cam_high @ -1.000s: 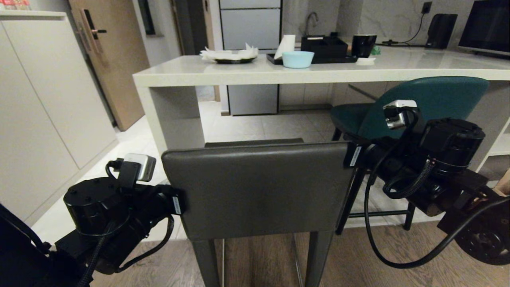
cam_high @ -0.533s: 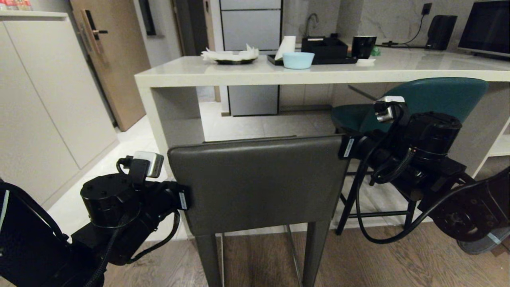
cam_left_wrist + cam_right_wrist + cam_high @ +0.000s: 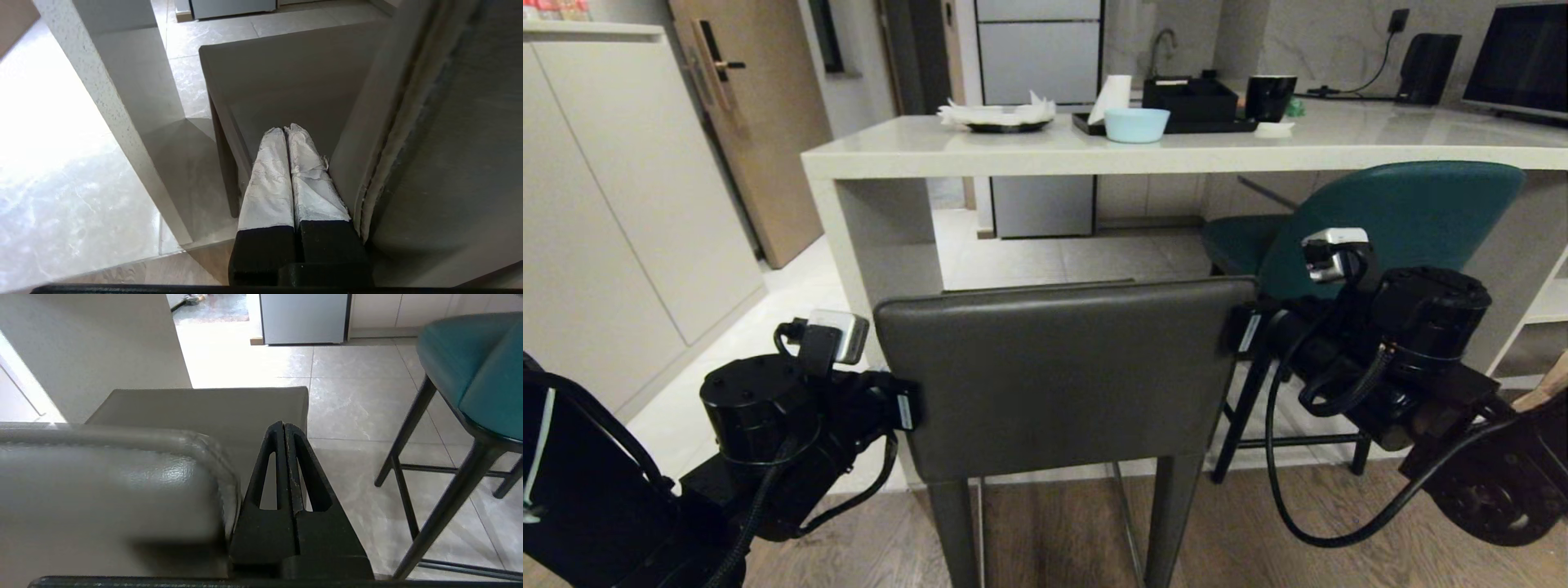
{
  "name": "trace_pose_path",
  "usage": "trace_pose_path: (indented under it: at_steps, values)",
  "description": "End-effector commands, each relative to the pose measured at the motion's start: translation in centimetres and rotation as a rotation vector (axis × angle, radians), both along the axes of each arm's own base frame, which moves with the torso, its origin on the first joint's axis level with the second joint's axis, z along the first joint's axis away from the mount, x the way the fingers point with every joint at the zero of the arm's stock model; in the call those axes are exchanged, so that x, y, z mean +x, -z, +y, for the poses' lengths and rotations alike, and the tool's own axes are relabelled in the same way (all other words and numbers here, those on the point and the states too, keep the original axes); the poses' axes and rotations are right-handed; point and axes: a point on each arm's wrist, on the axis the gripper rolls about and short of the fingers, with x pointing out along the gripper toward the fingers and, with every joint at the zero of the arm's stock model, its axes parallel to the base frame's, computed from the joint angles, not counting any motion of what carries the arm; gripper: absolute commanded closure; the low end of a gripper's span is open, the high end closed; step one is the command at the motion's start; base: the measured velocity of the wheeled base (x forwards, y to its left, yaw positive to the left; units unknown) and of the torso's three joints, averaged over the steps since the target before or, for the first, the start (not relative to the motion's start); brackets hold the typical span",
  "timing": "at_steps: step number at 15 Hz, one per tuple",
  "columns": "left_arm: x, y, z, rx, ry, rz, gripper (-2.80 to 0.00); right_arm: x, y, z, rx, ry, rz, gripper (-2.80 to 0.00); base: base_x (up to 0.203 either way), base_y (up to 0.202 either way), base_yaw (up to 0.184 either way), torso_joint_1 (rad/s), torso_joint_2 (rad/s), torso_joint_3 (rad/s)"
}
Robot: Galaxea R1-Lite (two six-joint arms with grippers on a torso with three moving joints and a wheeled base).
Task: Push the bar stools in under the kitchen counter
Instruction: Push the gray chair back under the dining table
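Both closed, empty grippers, left gripper [image 3: 284, 130] and right gripper [image 3: 284, 425], are pressing opposite sides of the grey stool's [image 3: 1062, 376] backrest, facing the kitchen counter [image 3: 1029, 151].

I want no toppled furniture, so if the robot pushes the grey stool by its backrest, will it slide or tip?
The grey stool looks tall on slim legs, so a push high on its backrest could tip it. The left gripper and right gripper, both shut, flank the backrest, which probably steadies it. The wood-to-tile seam might catch its legs.

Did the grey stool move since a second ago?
Yes, a little. Against the kitchen counter, which hardly shifts in the head view, the grey stool has slid slightly toward it and to the right.
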Motion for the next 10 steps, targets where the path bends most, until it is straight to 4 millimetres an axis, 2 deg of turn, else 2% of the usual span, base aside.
trace_pose_path:
  at_steps: [1,5,10]
  values:
    - [0.79,0.37,-0.12,0.015,-0.010,-0.008,0.00,-0.40,0.45,0.00,-0.005,-0.005,0.006,0.00,0.089,0.004,-0.001,0.002,0.00,0.002]
    - [0.67,0.38,-0.20,0.024,-0.005,-0.010,0.00,-0.34,0.22,0.03,-0.003,-0.005,-0.007,0.00,0.000,0.000,0.000,0.000,0.00,0.000]
    - [0.31,0.06,-0.55,0.022,-0.014,-0.020,0.00,-0.40,0.00,0.05,-0.011,-0.007,-0.018,0.00,0.001,0.168,-0.005,0.003,0.00,0.003]
